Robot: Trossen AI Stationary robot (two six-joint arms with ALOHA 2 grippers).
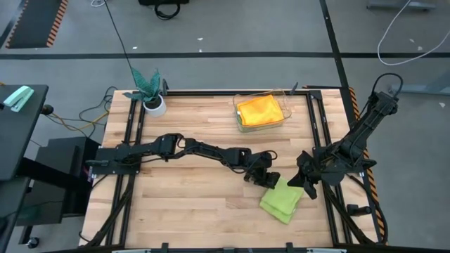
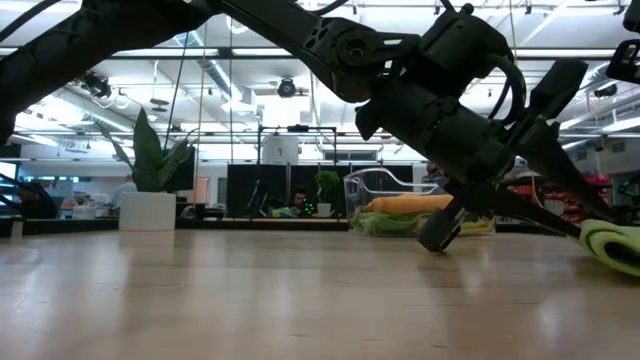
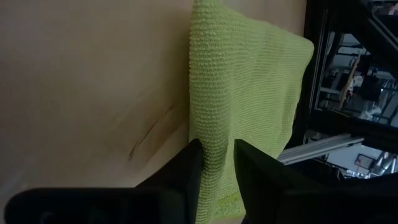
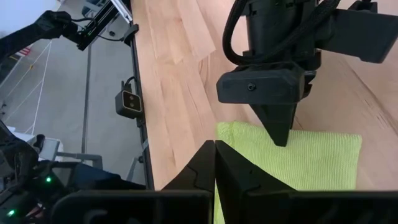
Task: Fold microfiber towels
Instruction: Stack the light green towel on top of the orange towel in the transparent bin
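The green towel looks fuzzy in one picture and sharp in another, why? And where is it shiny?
Left wrist view: the lime green towel sits close, its weave sharp, with the left gripper closing on its edge. Low view: the same towel is a soft blur at the picture's edge, and ceiling lights glare off the wooden table. High view: light is even.
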